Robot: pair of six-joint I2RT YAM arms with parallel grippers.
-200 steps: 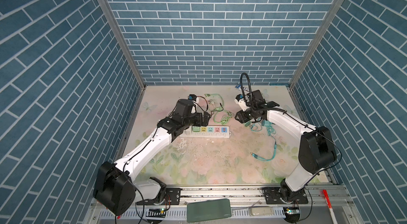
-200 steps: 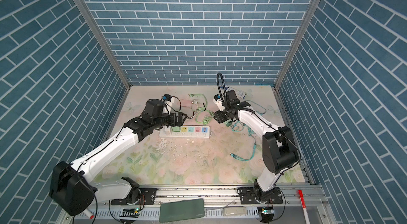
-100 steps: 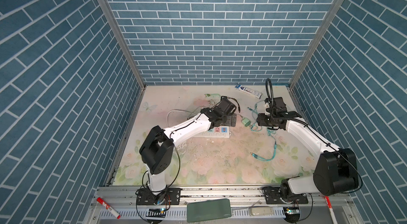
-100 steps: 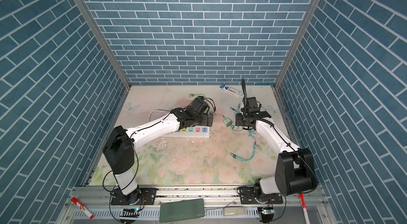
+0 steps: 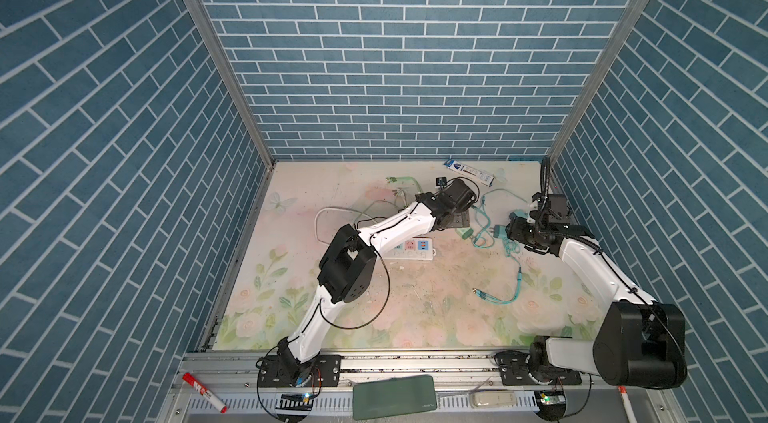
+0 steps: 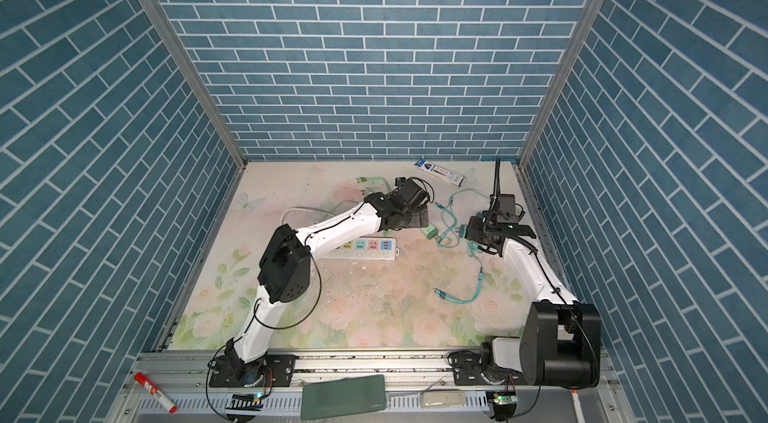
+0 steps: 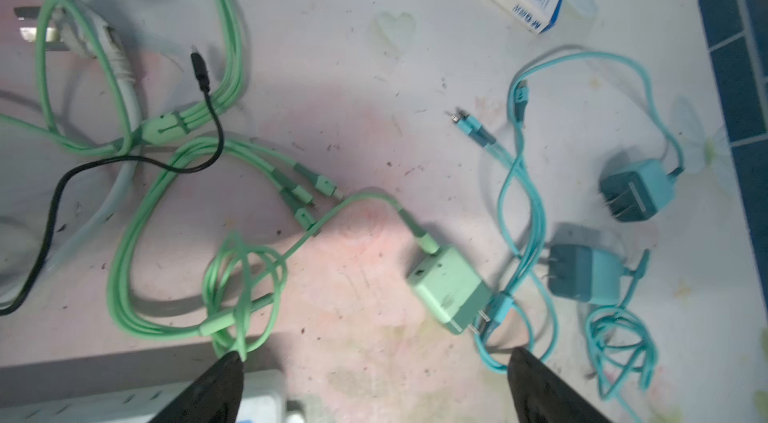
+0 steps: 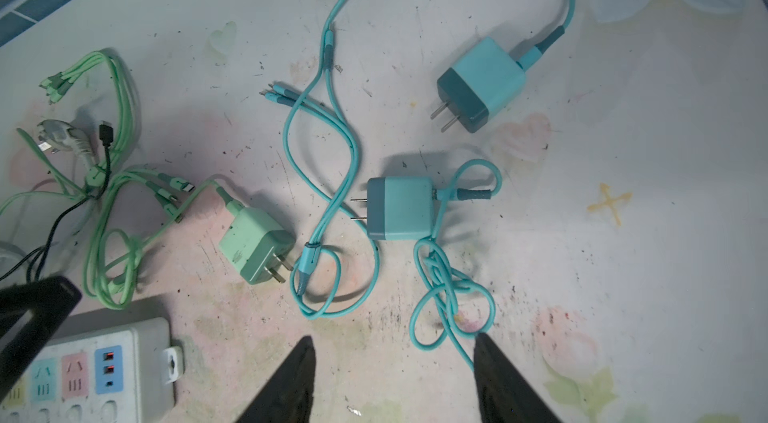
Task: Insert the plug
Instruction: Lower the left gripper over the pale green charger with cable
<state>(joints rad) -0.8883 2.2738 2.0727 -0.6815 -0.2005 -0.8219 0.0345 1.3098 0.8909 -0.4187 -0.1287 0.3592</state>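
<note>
A white power strip (image 5: 409, 249) (image 6: 365, 249) lies mid-table, partly under my left arm. In both top views a green plug (image 5: 465, 232) (image 6: 430, 231) lies just right of the strip. Two teal plugs (image 8: 399, 207) (image 8: 482, 82) lie further right, all three loose with their cables. My left gripper (image 7: 374, 358) hangs open over the strip's right end (image 7: 257, 396), with the green plug (image 7: 451, 290) just ahead of its tips. My right gripper (image 8: 394, 340) is open and empty. The nearer teal plug lies ahead of it, and a cable loop (image 8: 453, 317) lies below the fingertips.
A toothpaste box (image 5: 469, 171) lies by the back wall. Green cables (image 7: 166, 175) and a black lead (image 7: 203, 80) tangle behind the strip. A teal cable end (image 5: 498, 296) lies toward the front right. The right wall (image 5: 565, 200) is close behind my right wrist.
My left gripper has moved right along the strip to its right end, near the green plug. My right gripper has drawn back to the right and its jaws have widened.
</note>
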